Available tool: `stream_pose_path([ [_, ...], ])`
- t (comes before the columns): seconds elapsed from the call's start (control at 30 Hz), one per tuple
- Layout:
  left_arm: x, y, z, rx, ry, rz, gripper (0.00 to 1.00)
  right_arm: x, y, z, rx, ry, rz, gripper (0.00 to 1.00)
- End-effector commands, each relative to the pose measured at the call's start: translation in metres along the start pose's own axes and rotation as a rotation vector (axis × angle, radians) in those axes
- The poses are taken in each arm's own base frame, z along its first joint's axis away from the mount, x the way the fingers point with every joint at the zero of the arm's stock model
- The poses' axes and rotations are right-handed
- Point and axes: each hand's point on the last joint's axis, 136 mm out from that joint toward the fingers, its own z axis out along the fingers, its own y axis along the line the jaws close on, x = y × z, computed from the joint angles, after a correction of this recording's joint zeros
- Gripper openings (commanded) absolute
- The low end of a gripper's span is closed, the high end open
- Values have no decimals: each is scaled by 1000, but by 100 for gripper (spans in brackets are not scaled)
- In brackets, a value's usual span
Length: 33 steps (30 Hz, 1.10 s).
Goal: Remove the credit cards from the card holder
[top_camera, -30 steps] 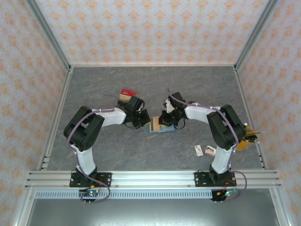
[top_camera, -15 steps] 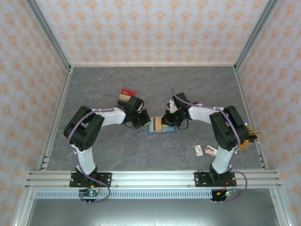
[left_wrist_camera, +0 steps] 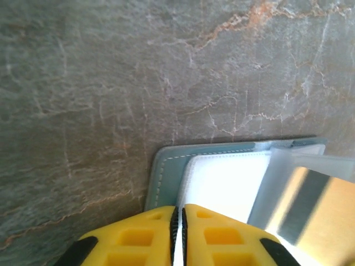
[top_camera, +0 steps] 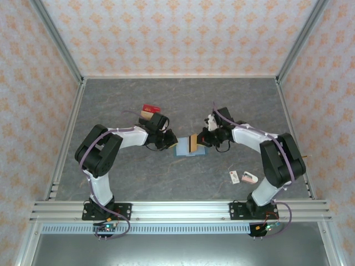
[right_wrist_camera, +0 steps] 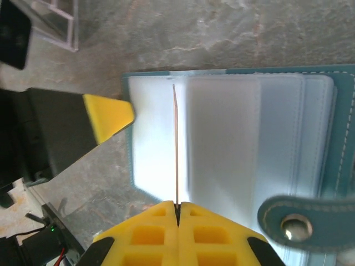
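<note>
The teal card holder [top_camera: 182, 150] lies open at mid-table, its clear sleeves [right_wrist_camera: 222, 138] fanned out. My right gripper [top_camera: 202, 141] is shut on a tan-gold credit card [top_camera: 193, 143] that stands on edge over the holder. That card is a thin line [right_wrist_camera: 176, 138] running up from my right gripper [right_wrist_camera: 178, 205]. In the left wrist view the card [left_wrist_camera: 310, 205] shows a dark stripe. My left gripper [top_camera: 170, 142] sits at the holder's left edge [left_wrist_camera: 165, 169]. Its fingers [left_wrist_camera: 178, 210] stand a hair apart, with a pale sleeve edge between them.
A clear tray [top_camera: 148, 111] with red and tan contents stands behind the left arm, and its corner [right_wrist_camera: 52, 25] shows in the right wrist view. A small white tag [top_camera: 234, 177] and a pinkish lump [top_camera: 249, 177] lie near the right arm's base.
My right gripper has drawn back to the right with the card, which now stands farther out of the sleeves. The left gripper stays at the holder's edge, its jaws eased slightly.
</note>
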Motion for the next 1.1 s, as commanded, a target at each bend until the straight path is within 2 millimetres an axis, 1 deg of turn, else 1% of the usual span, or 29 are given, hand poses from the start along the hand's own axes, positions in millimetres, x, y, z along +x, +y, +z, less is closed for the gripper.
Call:
stream_pose_path([
  [0.0, -17, -4, -31, -45, -72, 49, 25, -1, 17, -18, -37, -36, -70, 0],
  [0.1, -25, -28, -56, 29, -102, 97, 38, -3, 33, -29, -83, -63, -103, 0],
  [0.2, -29, -50, -80, 139, -110, 127, 52, -6, 51, -39, -144, -89, -134, 0],
  [0.33, -23, -80, -106, 324, -87, 172, 64, -11, 78, -51, -251, -111, -163, 0],
  [0.43, -18, -98, -120, 436, -78, 205, 70, -16, 94, -57, -316, -122, -177, 0],
  [0.5, -15, -106, -128, 497, -80, 214, 71, -20, 104, -61, -358, -130, -182, 0],
  [0.63, -12, -114, -133, 560, -72, 222, 71, -23, 118, -64, -428, -127, -176, 0],
  [0.83, -7, -123, -132, 647, -36, 219, 70, -27, 125, -65, -478, -117, -155, 0],
  [1.0, -4, -130, -137, 708, -26, 234, 61, -32, 127, -63, -491, -125, -139, 0],
  [1.07, -3, -130, -139, 711, -29, 249, 54, -33, 126, -62, -491, -125, -132, 0],
])
